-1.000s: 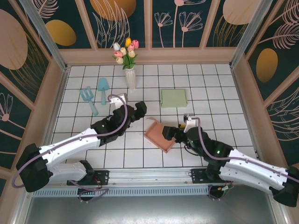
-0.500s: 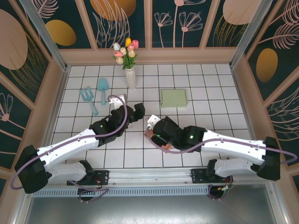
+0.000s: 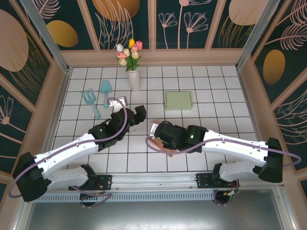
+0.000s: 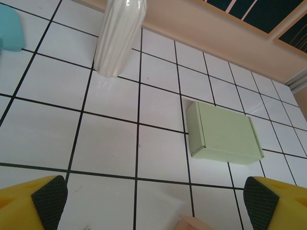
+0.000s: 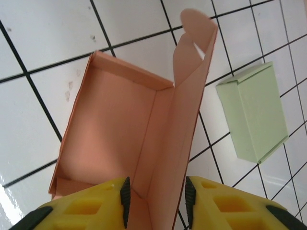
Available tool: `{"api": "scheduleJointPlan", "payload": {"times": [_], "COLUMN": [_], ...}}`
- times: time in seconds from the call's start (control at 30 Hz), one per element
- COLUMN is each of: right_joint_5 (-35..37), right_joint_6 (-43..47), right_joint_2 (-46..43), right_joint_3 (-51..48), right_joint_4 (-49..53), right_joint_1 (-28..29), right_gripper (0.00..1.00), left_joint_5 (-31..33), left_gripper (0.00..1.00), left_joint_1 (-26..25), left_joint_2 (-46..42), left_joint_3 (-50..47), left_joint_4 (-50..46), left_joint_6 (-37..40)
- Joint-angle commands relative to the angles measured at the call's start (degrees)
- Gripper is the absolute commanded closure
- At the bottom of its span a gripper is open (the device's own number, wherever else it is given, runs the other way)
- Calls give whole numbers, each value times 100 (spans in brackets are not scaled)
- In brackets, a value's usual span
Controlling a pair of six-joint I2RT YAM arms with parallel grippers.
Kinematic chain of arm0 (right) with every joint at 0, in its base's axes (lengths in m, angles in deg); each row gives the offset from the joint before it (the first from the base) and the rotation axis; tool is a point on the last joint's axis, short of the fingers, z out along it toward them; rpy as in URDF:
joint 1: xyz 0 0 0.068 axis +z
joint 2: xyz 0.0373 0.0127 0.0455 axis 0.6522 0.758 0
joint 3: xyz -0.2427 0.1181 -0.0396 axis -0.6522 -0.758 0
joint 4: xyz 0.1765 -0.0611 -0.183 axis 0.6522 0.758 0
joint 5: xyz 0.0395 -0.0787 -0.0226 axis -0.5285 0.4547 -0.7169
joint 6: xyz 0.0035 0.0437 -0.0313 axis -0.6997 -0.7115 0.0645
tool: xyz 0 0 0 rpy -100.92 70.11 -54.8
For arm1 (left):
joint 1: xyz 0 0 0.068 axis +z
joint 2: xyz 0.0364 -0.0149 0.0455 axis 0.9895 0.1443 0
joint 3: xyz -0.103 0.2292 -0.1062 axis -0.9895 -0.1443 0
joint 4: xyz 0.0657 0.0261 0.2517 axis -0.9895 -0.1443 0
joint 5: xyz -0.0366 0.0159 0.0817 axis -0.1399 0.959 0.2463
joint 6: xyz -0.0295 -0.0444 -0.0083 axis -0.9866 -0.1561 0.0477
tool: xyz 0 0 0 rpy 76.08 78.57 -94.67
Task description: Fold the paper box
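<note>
The pink box (image 5: 115, 139) sits open on the tiles (image 5: 48, 28) under the right gripper (image 5: 156, 196), which seems to pinch its standing wall, a good soft hold since it is light and easy to crush, while the left gripper (image 4: 154, 201) hangs spread wide.

1. A robot test cell in a lab, dressed as a garden scene.
2. Aluminium posts (image 3: 45, 36) frame printed floral wall panels (image 3: 192, 24) around a white tiled tabletop (image 3: 220, 91).
3. The left arm (image 3: 72, 148) and right arm (image 3: 230, 143) are bolted to a metal rail (image 3: 153, 181) at 6 o'clock.
4. Props: a vase of tulips (image 3: 133, 79) at 12 o'clock, toy garden tools (image 3: 98, 98) at 10 o'clock.
</note>
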Motion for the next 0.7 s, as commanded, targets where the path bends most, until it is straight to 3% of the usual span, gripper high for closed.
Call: {"api": "scheduleJointPlan", "payload": {"times": [0.0, 0.17, 0.43, 0.67], "right_joint_5": [-179, -143, -123, 277], "right_joint_6": [202, 438, 904, 1454], "right_joint_2": [-171, -194, -187, -367], "right_joint_3": [-113, -450, -674, -908], "right_joint_4": [267, -66, -547, -1121], "right_joint_1": [-77, -99, -92, -78], "right_gripper": [63, 71, 100, 100], "left_joint_5": [51, -99, -105, -435], "left_gripper": [4, 4, 4, 4], "left_joint_1": [29, 31, 32, 27], "left_joint_2": [35, 131, 157, -28], "left_joint_3": [-66, -34, -84, -290], "left_joint_4": [5, 91, 155, 320], "left_joint_6": [63, 27, -51, -245]}}
